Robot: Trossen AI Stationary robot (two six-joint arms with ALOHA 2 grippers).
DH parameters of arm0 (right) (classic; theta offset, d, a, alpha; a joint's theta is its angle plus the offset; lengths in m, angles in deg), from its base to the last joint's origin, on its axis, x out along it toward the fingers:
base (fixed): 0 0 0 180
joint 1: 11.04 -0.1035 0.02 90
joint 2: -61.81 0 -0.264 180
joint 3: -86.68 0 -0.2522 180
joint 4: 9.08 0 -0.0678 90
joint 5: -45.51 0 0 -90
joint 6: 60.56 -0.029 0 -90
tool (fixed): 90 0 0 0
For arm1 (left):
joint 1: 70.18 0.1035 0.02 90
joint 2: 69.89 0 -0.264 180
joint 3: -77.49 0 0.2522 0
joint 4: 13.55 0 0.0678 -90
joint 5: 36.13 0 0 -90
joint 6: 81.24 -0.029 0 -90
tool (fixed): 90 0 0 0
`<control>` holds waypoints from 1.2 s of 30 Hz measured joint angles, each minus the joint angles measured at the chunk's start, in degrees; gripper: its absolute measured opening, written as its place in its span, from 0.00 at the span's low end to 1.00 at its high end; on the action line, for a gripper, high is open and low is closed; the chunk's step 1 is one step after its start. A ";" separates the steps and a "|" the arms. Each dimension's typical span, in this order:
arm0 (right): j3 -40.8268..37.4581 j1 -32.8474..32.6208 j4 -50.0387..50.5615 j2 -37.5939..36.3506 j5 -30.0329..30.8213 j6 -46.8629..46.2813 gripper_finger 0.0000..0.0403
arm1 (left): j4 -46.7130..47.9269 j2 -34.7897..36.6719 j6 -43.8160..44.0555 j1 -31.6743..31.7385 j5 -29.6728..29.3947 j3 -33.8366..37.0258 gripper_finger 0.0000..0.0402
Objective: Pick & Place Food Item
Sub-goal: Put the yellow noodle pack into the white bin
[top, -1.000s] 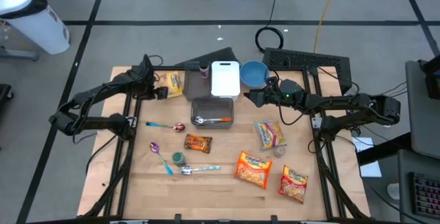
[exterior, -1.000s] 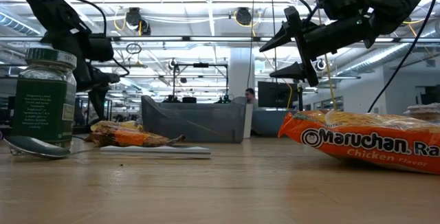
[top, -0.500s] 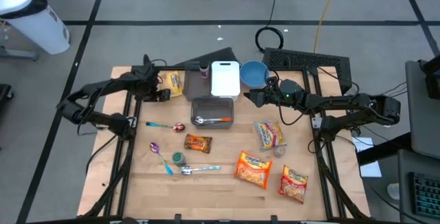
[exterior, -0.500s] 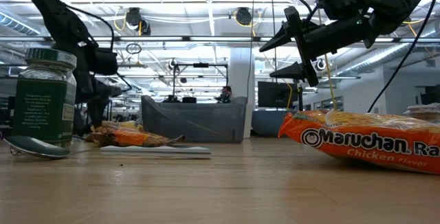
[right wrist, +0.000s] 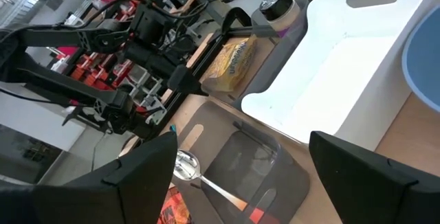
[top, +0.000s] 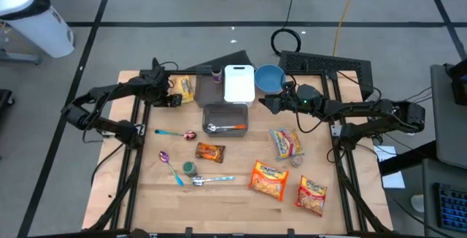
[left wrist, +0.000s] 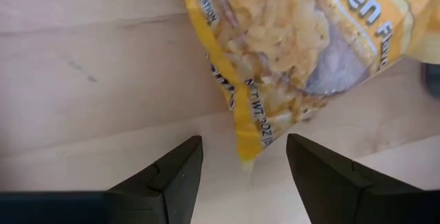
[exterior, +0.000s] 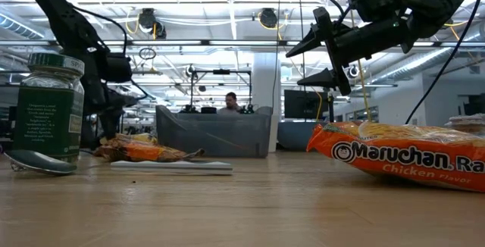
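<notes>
left gripper (top: 175, 98): at the far left part of the surface (top: 233, 194), poised over the near end of a yellow snack bag (top: 185, 87); jaws apart, nothing gripped. from the left wrist the yellow bag's corner reaches in between the two dark fingertips.
right gripper (top: 264, 104): held in the air between the grey tray (top: 225, 118) and the blue bowl (top: 268, 78); jaws spread wide, empty. in the low view it hangs well above the surface.
yellow snack bag: flat on the surface at the far left, beside a small dark-lidded jar (top: 216, 73) and the white open container (top: 238, 84).
grey tray: middle of the surface, just nearer than the white container; holds a spoon with an orange handle (top: 225, 128).
white open container: far centre, touching or just beside the tray's far edge; the blue bowl sits just to its right.
noodle packets: two orange ones at the near right (top: 268, 179) (top: 311, 195), close together; a third, paler packet (top: 286, 143) lies farther back, right of the tray.
small snack wrapper (top: 209, 152): orange-brown, just nearer than the tray.
green-lidded jar (top: 189, 168): upright near the centre-left, with a metal spoon (top: 211, 180) beside it.
other spoons: one with a blue handle (top: 174, 133) left of the tray; one with a purple bowl (top: 170, 165) left of the jar.
room beyond: a person (exterior: 231, 101) shows behind the tray's far wall in the low view.
</notes>
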 joint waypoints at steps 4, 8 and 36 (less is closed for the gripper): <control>0.00 0.00 0.02 0.00 0.12 0.42 0.80 | -1.01 -0.02 -0.29 -0.22 -0.60 0.02 0.56; 0.00 0.01 0.02 0.00 1.52 0.45 0.80 | -1.62 -0.09 -0.56 -0.38 -0.84 0.02 0.55; 0.00 0.02 0.09 0.00 1.49 0.60 0.80 | -2.47 -0.22 0.46 -0.41 -2.71 0.11 0.23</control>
